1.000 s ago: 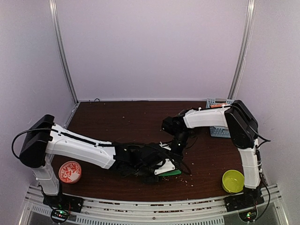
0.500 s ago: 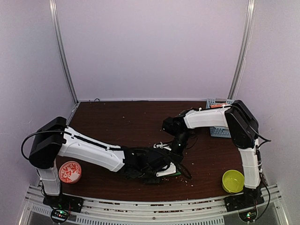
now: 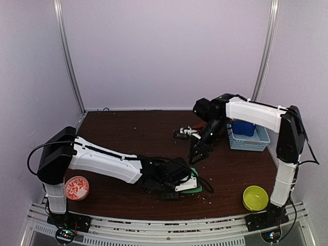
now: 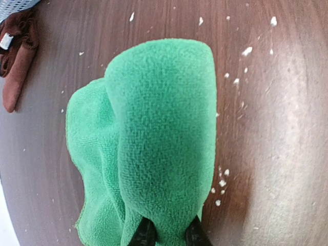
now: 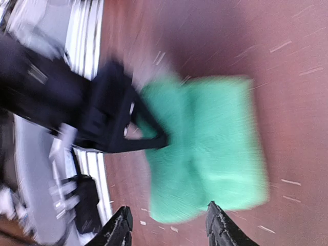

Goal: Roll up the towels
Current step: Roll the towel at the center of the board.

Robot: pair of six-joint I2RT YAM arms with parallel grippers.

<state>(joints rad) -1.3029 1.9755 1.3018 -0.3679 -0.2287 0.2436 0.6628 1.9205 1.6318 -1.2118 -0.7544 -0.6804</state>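
– So, where does the bright green terry towel (image 4: 159, 143) sit?

– On the dark brown wooden worktop (image 3: 128, 133), near the front edge and about midway across. From the left wrist it shows a thick rounded fold lying over a flatter layer that pokes out to the left. Its pile is fuzzy, and white crumbs (image 4: 247, 51) dot the wood around it.

– And the left gripper (image 4: 169, 234)?

– Its jaws are pinched narrow on the near end of that thick fold. Green cloth fills the gap between the two black tips.

– What about the other cloth?

– A rust-brown terry towel (image 4: 18, 56) lies bunched at the upper left corner of the left wrist view, well apart from the green one, with a small white tag (image 4: 6, 42) on it. It is just beside a pale blue mesh basket (image 4: 13, 4), and both are cut off by the frame edge.

– What is hard to make out?

– From above, the left arm (image 3: 102, 161) covers nearly all of the green towel, and only a sliver shows by the gripper. I cannot pick out the brown towel there. The right wrist view is smeared with blur, though the green shape reads as a folded block.

– The right gripper (image 5: 171, 228)?

– It hangs over the worktop near the green towel, jaws spread wide, nothing between them.

– Farther right?

– A lime-green round bowl (image 3: 254, 198) at the front right corner.
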